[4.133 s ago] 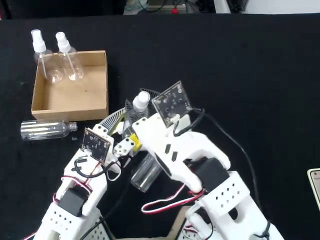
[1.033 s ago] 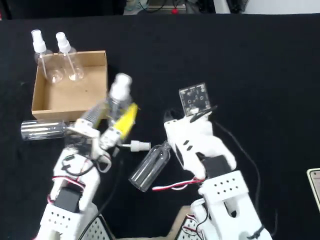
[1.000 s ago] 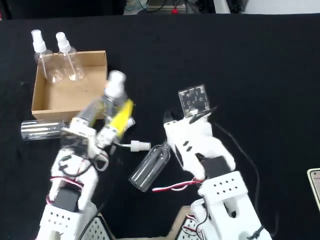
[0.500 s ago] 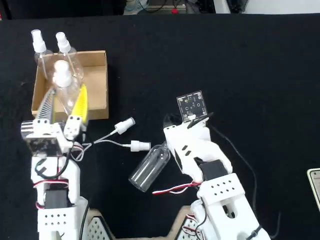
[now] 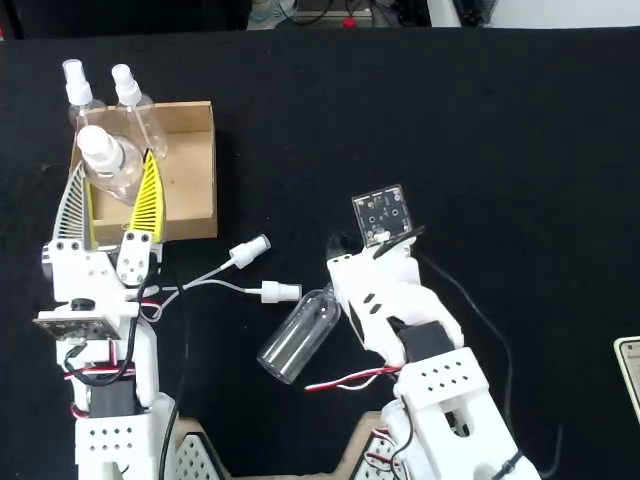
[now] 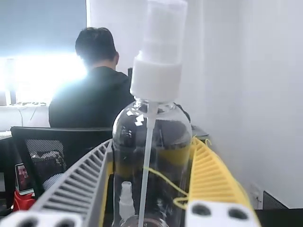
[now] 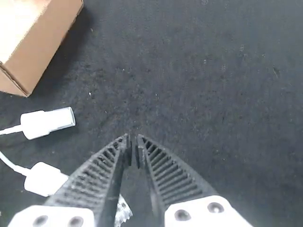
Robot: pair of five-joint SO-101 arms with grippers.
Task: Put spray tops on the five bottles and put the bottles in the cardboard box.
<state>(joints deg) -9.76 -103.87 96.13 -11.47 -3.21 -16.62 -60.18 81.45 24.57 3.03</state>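
L gripper (image 5: 114, 160) clamped on capped btl (image 6: 151, 142), held over box (image 5: 188, 190), near side. Best: lower it well in, clear of the 2 btls (image 5: 148, 140) at the far wall, then let go. Vs earlier: L arm swung btl from mid table (image 5: 450, 120) to box; R gripper (image 7: 132, 144), closed and empty, backed off beside open btl (image 5: 300, 333).

**High view:** fixed overhead, looking down across your black surface (image 5: 500, 150) from the arms' base side, far enough off to take in both arms.

**Left wrist view:** set behind your left tool (image 6: 151, 144), facing level out into the room and very close to the capped bottle (image 6: 151, 156), which the high view shares.

**Right wrist view:** set behind your right tool (image 7: 132, 139), facing steeply down, near the surface. It shares two loose spray tops (image 7: 47, 122) and a corner of the cardboard box (image 7: 33, 42) with the high view.
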